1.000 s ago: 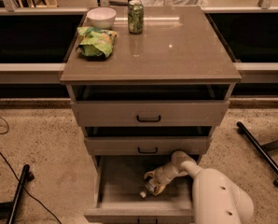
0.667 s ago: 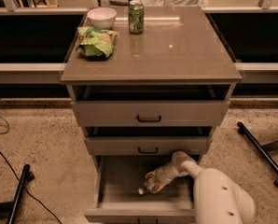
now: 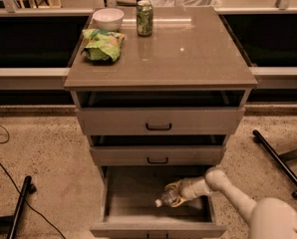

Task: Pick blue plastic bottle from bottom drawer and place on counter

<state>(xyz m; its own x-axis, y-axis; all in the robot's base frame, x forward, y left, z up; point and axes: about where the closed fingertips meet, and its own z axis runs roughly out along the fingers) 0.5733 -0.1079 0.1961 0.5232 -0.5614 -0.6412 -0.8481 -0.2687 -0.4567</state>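
The bottom drawer point(image 3: 156, 229) is pulled open at the foot of the cabinet. The blue plastic bottle point(image 3: 167, 198) looks clear and greyish, lying tilted with its white cap pointing down-left, inside the drawer at its right middle. My gripper point(image 3: 175, 194) reaches into the drawer from the right on a white arm and is shut on the bottle's body. The bottle seems lifted a little off the drawer floor. The counter point(image 3: 188, 54) is the glossy grey-brown top of the cabinet, above.
On the counter stand a green soda can point(image 3: 144, 18), a white bowl point(image 3: 107, 19) and a green crumpled bag point(image 3: 103, 45). The two upper drawers point(image 3: 158, 121) are slightly open. A black chair leg point(image 3: 280, 161) lies right, a black stand point(image 3: 19, 208) and cable left.
The bottle has risen slightly and tilted in the gripper's hold; the arm has drawn it a little up from the drawer floor.
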